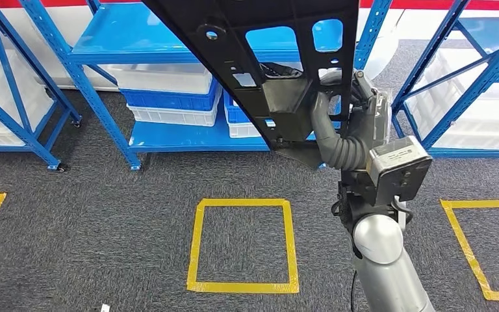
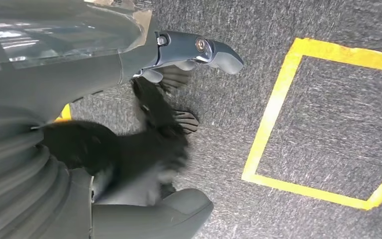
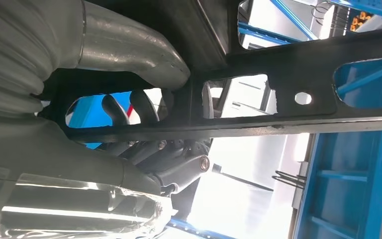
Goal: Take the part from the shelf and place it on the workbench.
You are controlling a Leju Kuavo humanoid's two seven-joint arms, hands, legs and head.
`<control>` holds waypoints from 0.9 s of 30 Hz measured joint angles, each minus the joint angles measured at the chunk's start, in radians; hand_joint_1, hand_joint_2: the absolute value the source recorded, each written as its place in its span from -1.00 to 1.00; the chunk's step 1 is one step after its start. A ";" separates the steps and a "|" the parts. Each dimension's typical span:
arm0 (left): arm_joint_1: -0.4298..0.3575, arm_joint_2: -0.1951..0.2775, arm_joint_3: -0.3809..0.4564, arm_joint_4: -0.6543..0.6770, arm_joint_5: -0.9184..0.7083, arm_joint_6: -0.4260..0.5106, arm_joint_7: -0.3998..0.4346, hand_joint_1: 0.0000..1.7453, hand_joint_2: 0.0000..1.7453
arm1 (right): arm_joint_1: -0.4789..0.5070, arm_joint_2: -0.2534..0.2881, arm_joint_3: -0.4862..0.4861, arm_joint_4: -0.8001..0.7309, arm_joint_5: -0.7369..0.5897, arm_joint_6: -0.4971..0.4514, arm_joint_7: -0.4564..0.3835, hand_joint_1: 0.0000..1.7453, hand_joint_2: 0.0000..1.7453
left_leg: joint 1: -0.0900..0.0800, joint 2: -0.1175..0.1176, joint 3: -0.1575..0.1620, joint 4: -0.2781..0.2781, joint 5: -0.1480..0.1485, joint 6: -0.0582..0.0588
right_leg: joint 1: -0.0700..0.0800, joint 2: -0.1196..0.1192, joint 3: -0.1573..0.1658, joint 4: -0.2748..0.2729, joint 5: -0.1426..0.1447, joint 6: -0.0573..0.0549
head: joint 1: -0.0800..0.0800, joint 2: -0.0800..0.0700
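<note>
The part (image 1: 260, 58) is a long black plastic panel with cut-out windows and round holes, held up high and slanted in front of the shelves. My right hand (image 1: 344, 123) grips its lower end, fingers hooked through an opening. In the right wrist view the part's (image 3: 288, 119) bars cross the picture, and the right hand (image 3: 129, 59) wraps a bar, thumb on one side and dark fingers behind. My left hand (image 2: 149, 129) hangs over the carpet, fingers apart and holding nothing; the dark thing beyond it is blurred.
Blue steel shelves (image 1: 169, 136) stand ahead, with white and blue bins (image 1: 169, 97) on the low level. Yellow tape squares (image 1: 243, 246) mark the grey carpet, one straight ahead and another at the right (image 1: 474, 253). One taped square (image 2: 273, 114) lies beside the left hand.
</note>
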 joint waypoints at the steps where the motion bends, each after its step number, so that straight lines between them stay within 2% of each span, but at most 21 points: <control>1: -0.002 -0.003 0.002 0.001 -0.001 -0.004 -0.014 -1.00 1.00 | 0.000 0.003 -0.002 0.001 0.000 0.005 -0.001 1.00 1.00 | -0.004 -0.002 0.018 -0.035 -0.017 0.004 | 0.001 -0.001 -0.007 0.004 0.007 0.007 | 0.000 0.000; 4: 0.001 -0.026 0.006 0.016 -0.008 -0.017 -0.081 -1.00 1.00 | 0.009 0.009 -0.006 0.006 -0.001 0.022 -0.007 1.00 1.00 | -0.012 0.000 0.008 -0.060 -0.004 0.033 | 0.004 0.000 -0.027 0.006 0.023 0.028 | 0.000 0.000; 5: 0.004 -0.035 0.008 0.021 -0.009 -0.019 -0.099 -1.00 1.00 | 0.015 0.010 -0.009 0.007 -0.002 0.026 -0.008 1.00 1.00 | -0.011 0.003 -0.004 -0.063 0.008 0.045 | 0.004 0.001 -0.042 0.023 0.003 0.028 | 0.001 0.000; 6: 0.005 -0.043 0.009 0.025 -0.010 -0.019 -0.109 -1.00 1.00 | 0.020 0.010 -0.013 0.008 -0.004 0.029 -0.010 1.00 1.00 | -0.010 0.006 -0.017 -0.066 0.021 0.055 | 0.005 0.002 -0.061 0.058 -0.031 0.023 | 0.002 0.000; 8: 0.007 -0.054 0.011 0.033 -0.012 -0.019 -0.121 -1.00 1.00 | 0.029 0.011 -0.021 0.009 -0.009 0.039 -0.011 1.00 1.00 | -0.009 0.009 -0.047 -0.067 0.046 0.064 | 0.000 0.003 -0.100 0.180 -0.120 0.011 | 0.003 0.000; 9: 0.007 -0.060 0.012 0.037 -0.014 -0.020 -0.125 -1.00 1.00 | 0.035 0.012 -0.024 0.010 -0.012 0.044 -0.011 1.00 1.00 | -0.010 0.010 -0.063 -0.067 0.059 0.064 | 0.000 0.003 -0.109 0.241 -0.143 0.013 | 0.004 0.000; 10: 0.007 -0.066 0.014 0.040 -0.015 -0.022 -0.129 -1.00 1.00 | 0.041 0.013 -0.027 0.011 -0.015 0.050 -0.012 1.00 1.00 | -0.010 0.011 -0.079 -0.066 0.072 0.064 | -0.001 0.003 -0.106 0.281 -0.144 0.021 | 0.004 0.000; 12: 0.006 -0.075 0.020 0.045 -0.017 -0.027 -0.135 -1.00 1.00 | 0.048 0.014 -0.033 0.012 -0.019 0.059 -0.012 1.00 1.00 | -0.010 0.012 -0.108 -0.066 0.096 0.060 | -0.002 0.003 -0.056 0.271 -0.103 0.041 | 0.004 0.000; 13: 0.006 -0.079 0.023 0.047 -0.017 -0.030 -0.138 -1.00 1.00 | 0.050 0.015 -0.035 0.012 -0.020 0.062 -0.012 1.00 1.00 | -0.010 0.012 -0.121 -0.065 0.108 0.057 | -0.002 0.003 -0.009 0.221 -0.085 0.046 | 0.004 0.000; 15: 0.005 -0.086 0.031 0.050 -0.018 -0.037 -0.144 -1.00 1.00 | 0.051 0.019 -0.039 0.012 -0.020 0.065 -0.012 1.00 1.00 | -0.012 0.012 -0.138 -0.065 0.131 0.046 | 0.001 0.004 0.107 0.066 -0.097 0.039 | 0.003 0.000; 16: 0.005 -0.090 0.034 0.051 -0.018 -0.039 -0.148 -1.00 1.00 | 0.052 0.021 -0.041 0.011 -0.019 0.066 -0.013 1.00 1.00 | -0.013 0.012 -0.142 -0.067 0.143 0.040 | 0.004 0.006 0.145 0.005 -0.111 0.032 | 0.003 0.000; 17: 0.004 -0.093 0.037 0.052 -0.019 -0.041 -0.151 -1.00 1.00 | 0.054 0.023 -0.043 0.011 -0.018 0.066 -0.013 1.00 1.00 | -0.013 0.013 -0.144 -0.071 0.156 0.034 | 0.009 0.007 0.163 -0.031 -0.122 0.024 | 0.003 0.000; 18: 0.004 -0.096 0.039 0.054 -0.019 -0.041 -0.153 -1.00 1.00 | 0.057 0.024 -0.044 0.010 -0.018 0.066 -0.014 1.00 1.00 | -0.012 0.012 -0.145 -0.076 0.168 0.027 | 0.008 0.008 0.156 -0.039 -0.118 0.015 | 0.002 0.000; 19: 0.005 -0.098 0.041 0.057 -0.020 -0.041 -0.156 -1.00 1.00 | 0.060 0.024 -0.045 0.010 -0.017 0.067 -0.014 1.00 1.00 | -0.011 0.010 -0.150 -0.076 0.164 0.021 | 0.004 0.007 0.148 -0.038 -0.107 0.007 | 0.002 0.000; 20: 0.005 -0.099 0.043 0.059 -0.021 -0.041 -0.158 -1.00 1.00 | 0.062 0.025 -0.045 0.009 -0.017 0.067 -0.015 1.00 1.00 | -0.009 0.008 -0.158 -0.067 0.144 0.015 | 0.000 0.006 0.140 -0.038 -0.095 -0.005 | 0.001 0.000; 22: 0.006 -0.102 0.047 0.061 -0.023 -0.040 -0.163 -1.00 1.00 | 0.067 0.028 -0.046 0.009 -0.016 0.070 -0.015 1.00 1.00 | -0.006 0.005 -0.181 0.017 0.042 0.007 | -0.005 0.004 0.117 -0.039 -0.066 -0.025 | -0.004 0.000; 23: 0.006 -0.103 0.049 0.062 -0.024 -0.040 -0.165 -1.00 1.00 | 0.069 0.029 -0.046 0.009 -0.016 0.071 -0.015 1.00 1.00 | -0.005 0.004 -0.193 0.084 -0.010 0.004 | -0.002 0.003 0.102 -0.038 -0.052 -0.031 | -0.006 0.000; 24: 0.006 -0.103 0.051 0.063 -0.024 -0.039 -0.167 -1.00 1.00 | 0.072 0.029 -0.046 0.009 -0.016 0.072 -0.015 1.00 1.00 | -0.004 0.005 -0.201 0.152 -0.043 0.000 | 0.001 0.002 0.086 -0.038 -0.039 -0.033 | -0.007 0.000; 25: 0.005 -0.103 0.053 0.063 -0.024 -0.039 -0.167 -1.00 1.00 | 0.075 0.029 -0.047 0.009 -0.015 0.073 -0.015 1.00 1.00 | -0.004 0.005 -0.203 0.203 -0.050 -0.002 | 0.003 0.002 0.071 -0.037 -0.028 -0.034 | -0.006 0.000; 26: 0.005 -0.104 0.053 0.064 -0.024 -0.039 -0.168 -1.00 1.00 | 0.078 0.029 -0.047 0.009 -0.015 0.074 -0.015 1.00 1.00 | -0.004 0.005 -0.188 0.222 -0.032 -0.002 | 0.005 0.002 0.055 -0.035 -0.016 -0.032 | -0.007 0.000; 27: 0.005 -0.104 0.053 0.065 -0.024 -0.039 -0.168 -1.00 1.00 | 0.080 0.029 -0.047 0.009 -0.015 0.074 -0.015 1.00 1.00 | -0.004 0.005 -0.159 0.208 -0.004 0.001 | 0.006 0.003 0.040 -0.032 -0.006 -0.030 | -0.006 0.000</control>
